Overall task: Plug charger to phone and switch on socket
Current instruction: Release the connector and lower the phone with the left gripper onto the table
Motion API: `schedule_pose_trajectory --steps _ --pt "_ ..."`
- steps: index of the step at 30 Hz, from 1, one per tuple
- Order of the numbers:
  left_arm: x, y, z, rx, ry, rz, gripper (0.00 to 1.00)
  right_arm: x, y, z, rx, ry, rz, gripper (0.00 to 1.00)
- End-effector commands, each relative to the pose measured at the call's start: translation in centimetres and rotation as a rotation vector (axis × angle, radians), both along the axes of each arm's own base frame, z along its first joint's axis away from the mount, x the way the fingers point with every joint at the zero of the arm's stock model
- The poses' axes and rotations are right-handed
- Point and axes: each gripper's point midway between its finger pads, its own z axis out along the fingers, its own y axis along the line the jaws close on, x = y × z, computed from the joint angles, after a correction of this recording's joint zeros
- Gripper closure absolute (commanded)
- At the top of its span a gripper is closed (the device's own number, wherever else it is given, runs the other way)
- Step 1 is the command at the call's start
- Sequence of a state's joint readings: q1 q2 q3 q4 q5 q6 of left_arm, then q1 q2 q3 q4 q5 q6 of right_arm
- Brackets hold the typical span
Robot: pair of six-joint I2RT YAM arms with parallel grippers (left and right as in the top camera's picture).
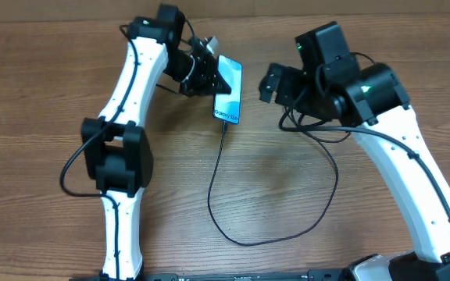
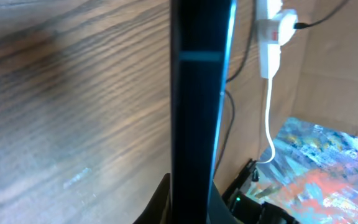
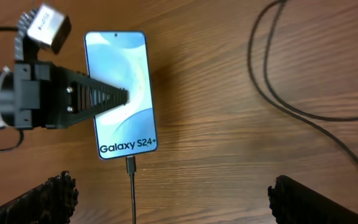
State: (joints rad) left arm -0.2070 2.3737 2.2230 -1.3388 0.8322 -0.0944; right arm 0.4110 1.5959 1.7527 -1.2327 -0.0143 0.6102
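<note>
Plug-in step looks done: charger (image 3: 132, 186) tip sits in phone (image 3: 126, 62) near counter's far edge, left gripper (image 3: 114, 98) clenched on phone, right gripper (image 1: 278, 84) released wide alongside; next, press socket (image 2: 269, 37) switch.

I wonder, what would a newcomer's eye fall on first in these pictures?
The phone, its screen reading Galaxy S24+, is held up, upper middle, above the table, with the left gripper clamped on one long edge. The black charger cable is plugged into its bottom end and loops wide across the tabletop. The right gripper hangs open beside the phone.
</note>
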Motion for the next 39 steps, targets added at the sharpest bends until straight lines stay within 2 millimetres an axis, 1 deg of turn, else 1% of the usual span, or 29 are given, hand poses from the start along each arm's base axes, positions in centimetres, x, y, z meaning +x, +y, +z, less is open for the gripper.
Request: schedule_pose_trajectory --steps 1,4,8,10,14,16,23,35,39 --pt "0.3 -0.8 -1.3 -0.02 -0.011 -0.034 0.96 0.1 -0.5 1.6 0.011 -0.04 -0.024 0.0" --pt "0.5 -0.7 -3.4 -0.003 0.016 -0.034 0.96 0.1 -0.5 1.6 0.011 -0.04 -0.024 0.0" --pt "0.6 -0.1 -5.9 0.055 0.044 -0.033 0.96 0.2 -0.5 1.6 0.011 -0.041 -0.024 0.0" --pt "0.6 0.2 -6.6 0.081 0.045 -0.032 0.96 0.2 -0.5 1.6 0.011 -0.041 -0.024 0.0" --pt "0.9 0.9 -7.4 0.14 0.028 -0.029 0.96 0.2 -0.5 1.6 0.011 -0.04 -0.024 0.0" --pt "1.2 1.7 -8.1 0.2 0.032 -0.007 0.96 0.2 -0.5 1.6 0.011 -0.04 -0.024 0.0" --pt "1.3 1.8 -8.3 0.215 0.028 -0.004 0.96 0.2 -0.5 1.5 0.011 -0.039 -0.024 0.0" --pt "1.2 0.3 -9.1 0.216 0.015 -0.017 0.94 0.2 -0.5 1.5 0.011 -0.038 -0.024 0.0" --pt "1.0 0.3 -9.6 0.22 0.032 -0.004 0.92 0.2 -0.5 1.5 0.01 -0.038 -0.024 0.0"
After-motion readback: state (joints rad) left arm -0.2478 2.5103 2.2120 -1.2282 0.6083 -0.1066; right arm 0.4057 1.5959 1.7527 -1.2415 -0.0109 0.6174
